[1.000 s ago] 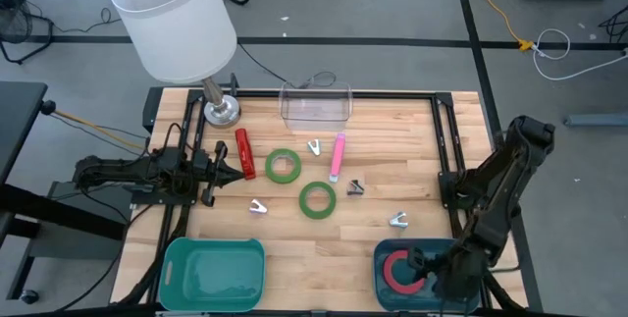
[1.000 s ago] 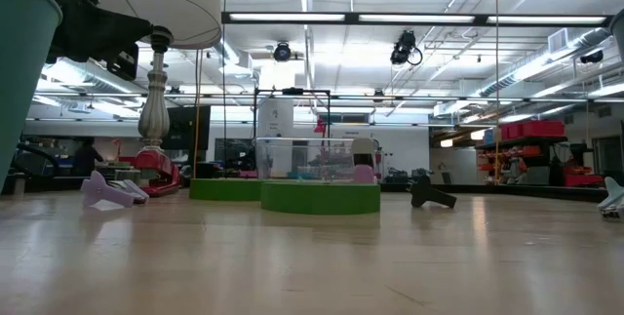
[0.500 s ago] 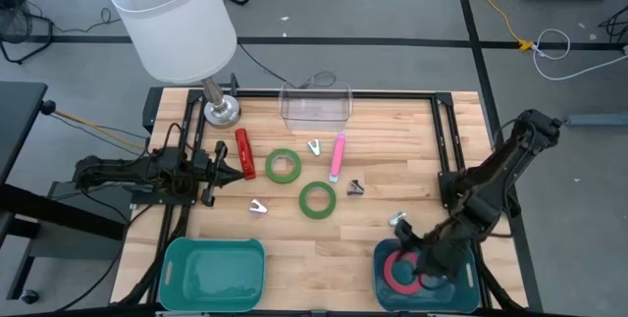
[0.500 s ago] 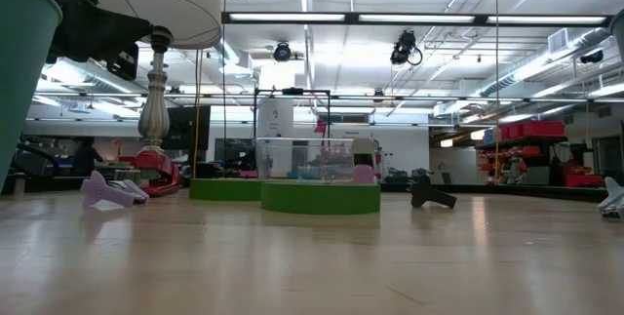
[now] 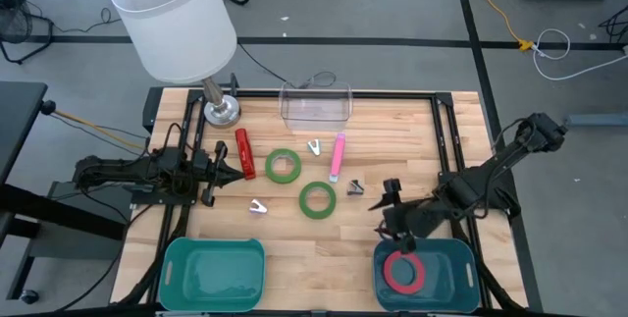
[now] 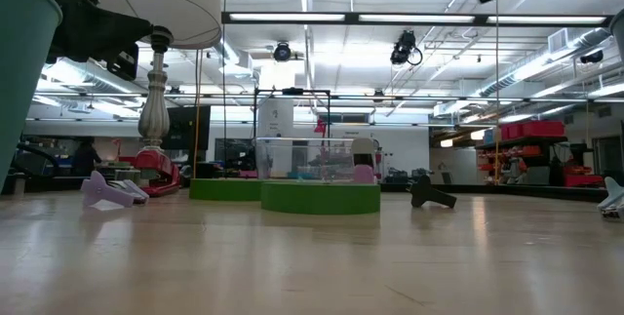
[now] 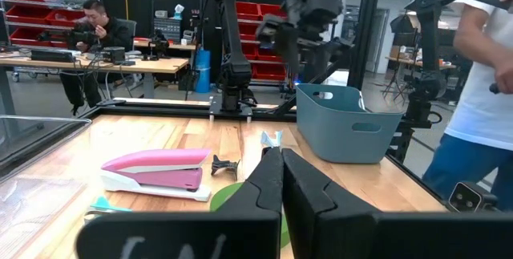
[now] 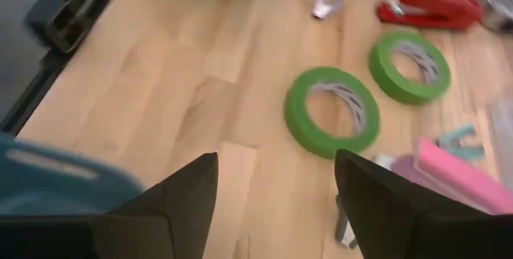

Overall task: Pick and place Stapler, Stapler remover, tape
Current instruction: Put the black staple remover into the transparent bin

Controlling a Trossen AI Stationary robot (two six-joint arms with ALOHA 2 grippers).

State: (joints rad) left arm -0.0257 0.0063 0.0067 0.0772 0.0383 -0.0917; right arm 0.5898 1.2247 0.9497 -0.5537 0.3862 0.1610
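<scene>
A red-pink tape ring (image 5: 403, 272) lies flat in the blue bin (image 5: 461, 276) at the near right. Two green tape rings (image 5: 284, 166) (image 5: 317, 199) lie flat on the table's middle; the right wrist view shows them too (image 8: 333, 111) (image 8: 409, 65). A red stapler (image 5: 243, 153) and a pink stapler (image 5: 338, 156) lie beside them. Small staple removers (image 5: 257, 206) (image 5: 314, 147) (image 5: 355, 188) are scattered around. My right gripper (image 5: 390, 211) hovers open just past the blue bin's far edge, holding nothing. My left gripper (image 5: 221, 167) rests shut at the table's left, level.
A teal bin (image 5: 213, 273) stands at the near left. A clear plastic box (image 5: 316, 104) and a lamp with a white shade (image 5: 175, 18) stand at the far edge. A dark frame (image 5: 446, 150) borders the table. A person (image 7: 489, 74) stands beyond the right side.
My right gripper has come up out of the blue bin and swung toward the table's middle and far side, rolling as it went, its fingers staying open. The red-pink tape ring stays lying in the bin.
</scene>
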